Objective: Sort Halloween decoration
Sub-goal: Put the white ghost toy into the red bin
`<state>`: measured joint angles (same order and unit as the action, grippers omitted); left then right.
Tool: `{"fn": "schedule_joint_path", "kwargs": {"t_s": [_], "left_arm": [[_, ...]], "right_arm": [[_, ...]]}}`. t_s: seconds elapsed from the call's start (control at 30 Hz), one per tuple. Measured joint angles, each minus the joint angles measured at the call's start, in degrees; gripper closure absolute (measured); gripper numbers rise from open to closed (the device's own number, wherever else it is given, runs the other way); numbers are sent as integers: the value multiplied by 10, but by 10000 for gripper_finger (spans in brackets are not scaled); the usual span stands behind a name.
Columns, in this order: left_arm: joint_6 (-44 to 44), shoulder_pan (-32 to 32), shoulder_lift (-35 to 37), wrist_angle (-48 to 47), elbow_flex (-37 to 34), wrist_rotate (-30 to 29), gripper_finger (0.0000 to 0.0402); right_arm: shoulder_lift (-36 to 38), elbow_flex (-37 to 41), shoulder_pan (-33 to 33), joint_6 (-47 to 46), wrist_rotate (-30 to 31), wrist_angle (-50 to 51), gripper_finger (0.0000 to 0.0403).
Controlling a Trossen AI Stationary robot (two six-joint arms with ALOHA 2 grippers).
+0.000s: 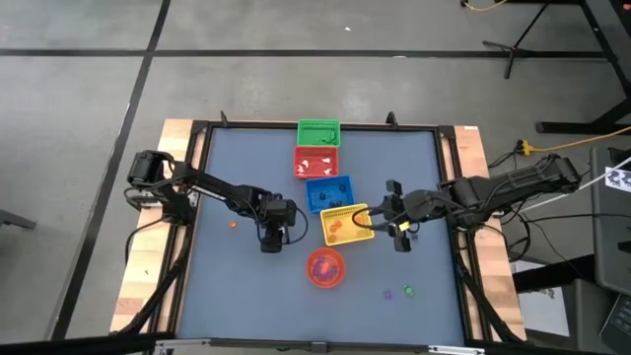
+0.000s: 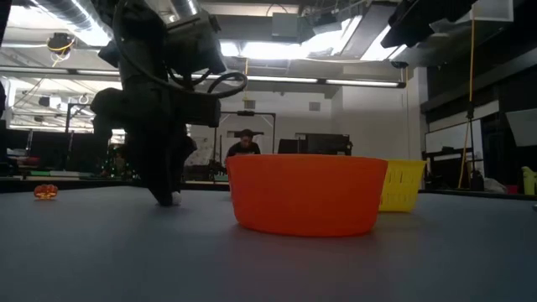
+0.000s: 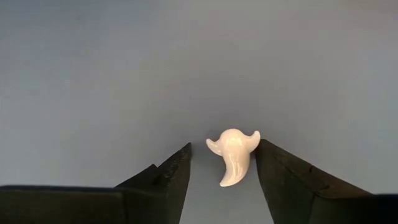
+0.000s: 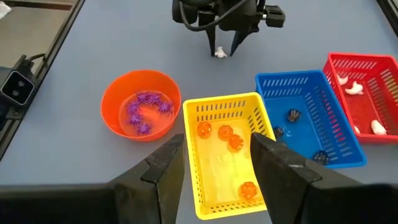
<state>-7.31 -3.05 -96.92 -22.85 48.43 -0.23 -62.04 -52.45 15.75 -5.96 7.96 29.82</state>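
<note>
A small white ghost trinket lies on the grey table, left of the baskets. My left gripper points down over it, open, with a finger on either side of the ghost. The low view shows these fingertips down at the table beside the ghost. My right gripper hangs open and holds nothing, above the right end of the yellow basket, which holds orange pumpkins. My left gripper comes from above with the ghost between its open fingers. One of the ghost's arms lies right against one finger; I cannot tell whether they touch. The ghost lies on the table.
A row of baskets runs from the far edge: green, red with white trinkets, blue with dark ones. An orange bowl holds purple spiders. Loose trinkets: orange, purple, green.
</note>
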Motion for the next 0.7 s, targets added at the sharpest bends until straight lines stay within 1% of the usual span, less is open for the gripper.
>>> {"fn": "schedule_joint_path", "kwargs": {"t_s": [0.4,0.7], "left_arm": [[0,0,-1,1,-1,-2,289],[0,0,-1,1,-1,-1,305]], "right_arm": [[0,1,0,0,0,0,221],[0,1,0,0,0,0,221]]}}
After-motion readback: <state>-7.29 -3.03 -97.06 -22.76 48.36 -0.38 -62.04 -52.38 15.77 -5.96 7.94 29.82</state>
